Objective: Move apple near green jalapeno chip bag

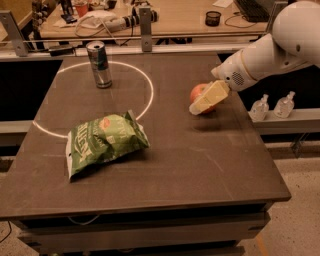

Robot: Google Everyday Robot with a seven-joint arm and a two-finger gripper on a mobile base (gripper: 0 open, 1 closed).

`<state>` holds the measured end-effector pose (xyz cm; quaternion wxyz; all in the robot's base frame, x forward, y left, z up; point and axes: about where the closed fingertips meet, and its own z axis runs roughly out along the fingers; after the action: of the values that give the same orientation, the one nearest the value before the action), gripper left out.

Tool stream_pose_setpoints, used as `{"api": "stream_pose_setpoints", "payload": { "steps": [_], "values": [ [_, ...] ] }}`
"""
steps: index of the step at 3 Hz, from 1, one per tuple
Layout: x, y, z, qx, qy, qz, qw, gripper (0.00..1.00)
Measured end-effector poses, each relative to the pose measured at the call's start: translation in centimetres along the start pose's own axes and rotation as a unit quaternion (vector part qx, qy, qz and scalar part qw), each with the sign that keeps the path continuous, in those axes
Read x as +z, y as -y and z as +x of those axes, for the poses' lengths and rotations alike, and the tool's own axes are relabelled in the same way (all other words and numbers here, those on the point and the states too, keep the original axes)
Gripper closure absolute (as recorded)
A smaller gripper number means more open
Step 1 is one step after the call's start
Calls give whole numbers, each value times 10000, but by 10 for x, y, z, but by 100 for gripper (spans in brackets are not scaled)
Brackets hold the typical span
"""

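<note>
The red-orange apple (198,91) sits on the right side of the dark table (200,170), toward the back. My gripper (199,105) comes in from the right on a white arm and is at the apple, with its pale yellow tip covering the apple's front right side. The green jalapeno chip bag (102,142) lies crinkled on the left half of the table, well apart from the apple, in front of a white circle marked on the tabletop.
A tall silver drink can (99,64) stands at the back left, inside the white circle. Two small clear bottles (272,106) sit on a ledge off the table's right edge. A cluttered desk (175,15) runs behind the table.
</note>
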<state>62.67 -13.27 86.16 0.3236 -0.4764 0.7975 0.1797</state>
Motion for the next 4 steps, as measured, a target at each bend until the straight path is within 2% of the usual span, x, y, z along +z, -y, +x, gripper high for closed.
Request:
{"api": "stream_pose_setpoints", "payload": {
  "steps": [2,3,4],
  "values": [
    [12,-15,16,218,-158,-64,9996,0],
    [15,-17,17,187,-119,-51,9997,18],
    [15,-17,14,103,-58,-10,9999,41]
  ]
}}
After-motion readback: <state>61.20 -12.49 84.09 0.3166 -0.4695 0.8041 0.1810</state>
